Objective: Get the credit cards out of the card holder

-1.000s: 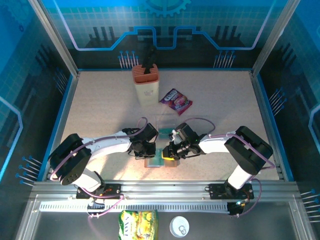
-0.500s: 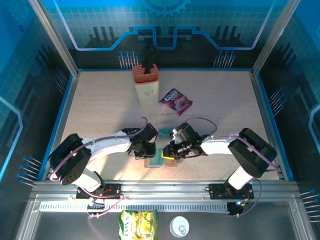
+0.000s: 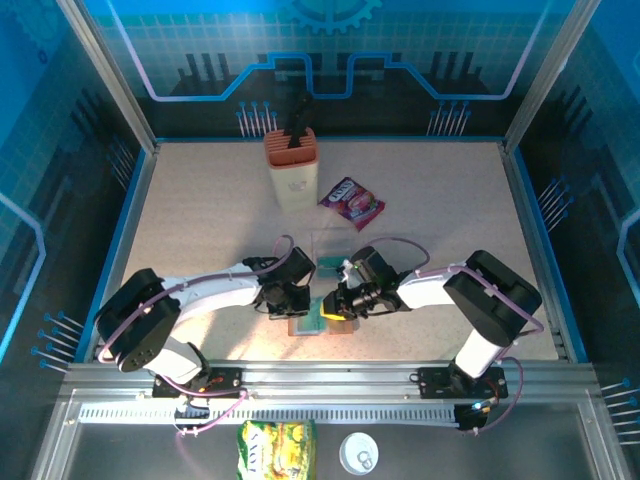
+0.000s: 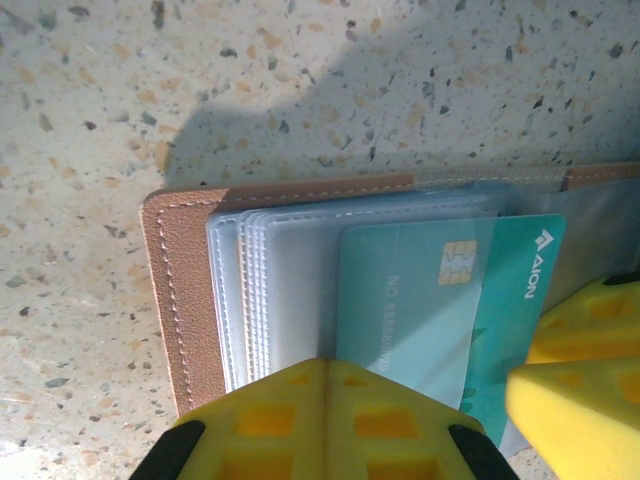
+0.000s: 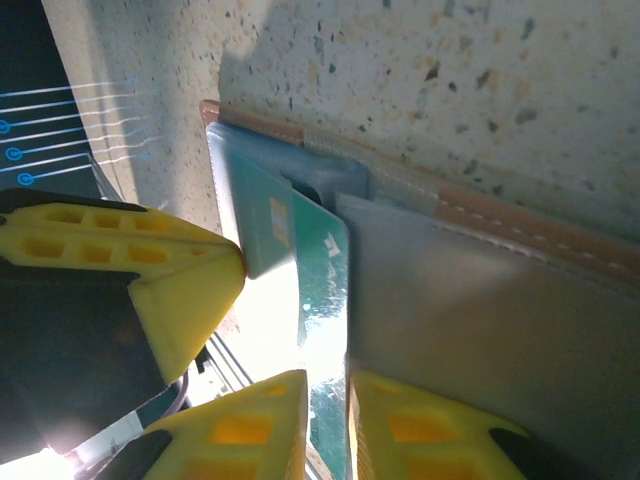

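Note:
The card holder (image 4: 180, 300) lies open on the table near its front edge, salmon-brown with clear sleeves, and is also visible from above as the card holder (image 3: 300, 326). A teal credit card (image 4: 510, 300) sticks halfway out of a sleeve toward the right. My left gripper (image 4: 323, 375) is shut, its yellow tips pressed down on the sleeves. My right gripper (image 5: 328, 400) is closing on the free end of the teal card (image 5: 325, 290). In the top view the left gripper (image 3: 290, 304) and the right gripper (image 3: 336, 306) meet over the holder.
A beige block with an orange top (image 3: 291, 170) stands at the back. A purple snack packet (image 3: 351, 203) lies beside it, and a clear plastic box (image 3: 330, 250) sits just behind the grippers. A yellow-green packet (image 3: 276, 445) and a white can (image 3: 359, 452) lie below the front rail.
The right arm has shifted a little to the left. The left gripper and the card holder have stayed where they were.

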Controlling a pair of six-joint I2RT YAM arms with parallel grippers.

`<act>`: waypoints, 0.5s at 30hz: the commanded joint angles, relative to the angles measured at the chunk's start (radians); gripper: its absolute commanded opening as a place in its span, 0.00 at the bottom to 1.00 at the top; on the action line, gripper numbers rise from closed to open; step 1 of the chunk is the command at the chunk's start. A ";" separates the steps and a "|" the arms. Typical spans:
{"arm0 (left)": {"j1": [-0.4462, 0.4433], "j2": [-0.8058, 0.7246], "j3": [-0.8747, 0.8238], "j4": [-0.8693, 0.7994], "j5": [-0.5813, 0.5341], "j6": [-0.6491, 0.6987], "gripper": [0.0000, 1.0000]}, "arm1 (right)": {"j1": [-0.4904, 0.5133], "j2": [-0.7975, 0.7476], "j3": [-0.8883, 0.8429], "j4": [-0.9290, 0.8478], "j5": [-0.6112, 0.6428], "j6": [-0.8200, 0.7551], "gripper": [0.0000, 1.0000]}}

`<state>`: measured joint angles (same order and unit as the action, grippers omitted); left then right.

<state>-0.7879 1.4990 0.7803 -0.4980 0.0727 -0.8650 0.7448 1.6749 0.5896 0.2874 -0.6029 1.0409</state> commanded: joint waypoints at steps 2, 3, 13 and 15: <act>-0.005 -0.018 -0.033 -0.062 -0.027 -0.016 0.00 | -0.005 0.023 -0.013 0.068 -0.033 0.030 0.15; -0.005 -0.017 -0.035 -0.061 -0.028 -0.017 0.00 | -0.004 0.027 -0.015 0.068 -0.034 0.030 0.13; -0.005 -0.018 -0.033 -0.053 -0.023 -0.011 0.00 | -0.013 -0.035 -0.024 -0.049 -0.002 -0.030 0.08; -0.005 -0.019 -0.031 -0.051 -0.022 -0.008 0.00 | -0.021 -0.058 -0.024 -0.088 0.006 -0.047 0.08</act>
<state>-0.7879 1.4899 0.7712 -0.4999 0.0669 -0.8650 0.7418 1.6569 0.5808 0.2794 -0.6060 1.0336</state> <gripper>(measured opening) 0.041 0.080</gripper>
